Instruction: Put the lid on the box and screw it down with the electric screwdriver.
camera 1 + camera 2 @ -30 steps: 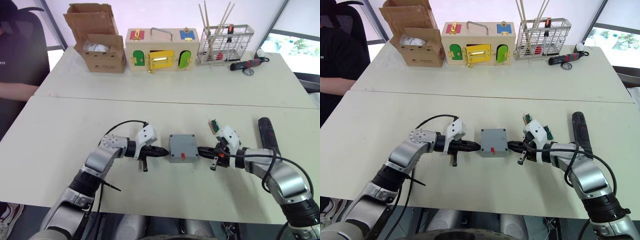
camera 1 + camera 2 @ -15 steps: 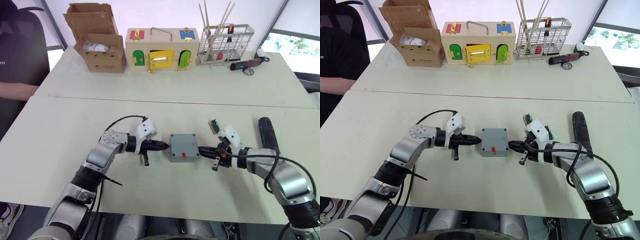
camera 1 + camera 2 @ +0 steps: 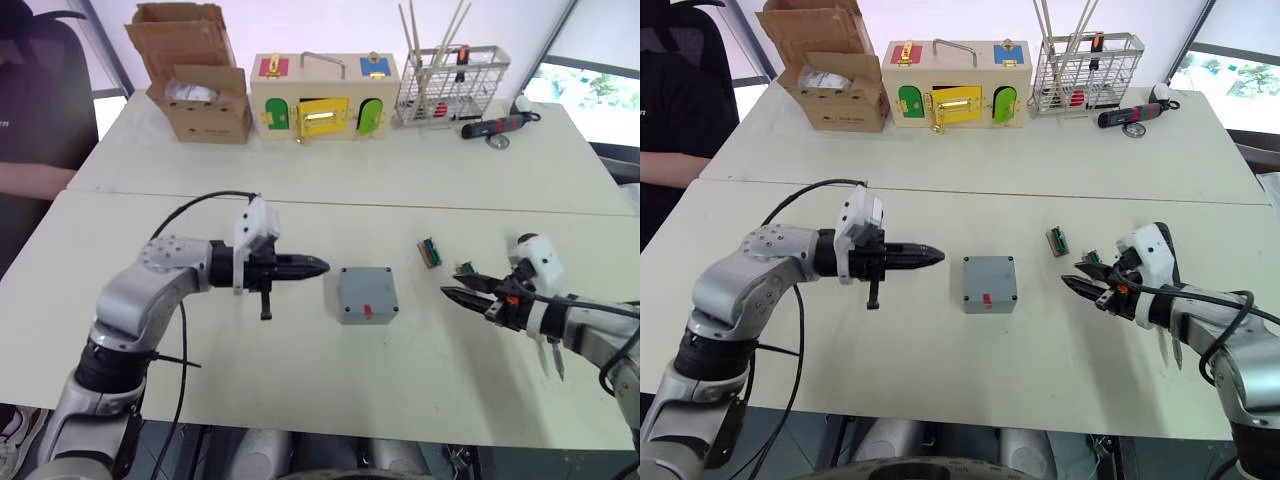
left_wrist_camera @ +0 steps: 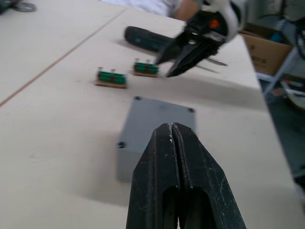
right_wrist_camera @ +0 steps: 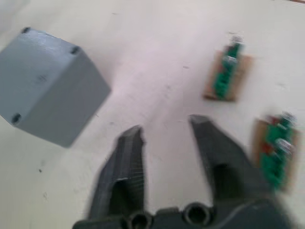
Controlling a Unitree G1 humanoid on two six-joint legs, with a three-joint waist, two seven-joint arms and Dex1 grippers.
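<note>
Near the middle of the near table, the left gripper (image 3: 318,266) hovers with its two black fingers pressed together, holding nothing. It points at the box (image 3: 366,294), which sits just to its right with a small gap between them. On the far side of the box, toward the right, the right gripper (image 3: 452,294) has its fingers a little apart and also holds nothing. It is well apart from the box.

The box sits flat on the table with the lid (image 4: 155,122) already on top. A small red mark shows on its near side. Two little green parts (image 3: 1056,241) lie on the table to the right of the box. The electric screwdriver (image 4: 150,39) lies on the table behind the right arm.

So the lid looks done. I think the screwing is still left, because no gripper has the screwdriver yet. I cannot tell if any screws are in the corner holes.

On the far table stand a cardboard box (image 3: 197,75), a wooden box (image 3: 323,96) with coloured doors and a wire basket (image 3: 450,86). No writing can be read anywhere.
</note>
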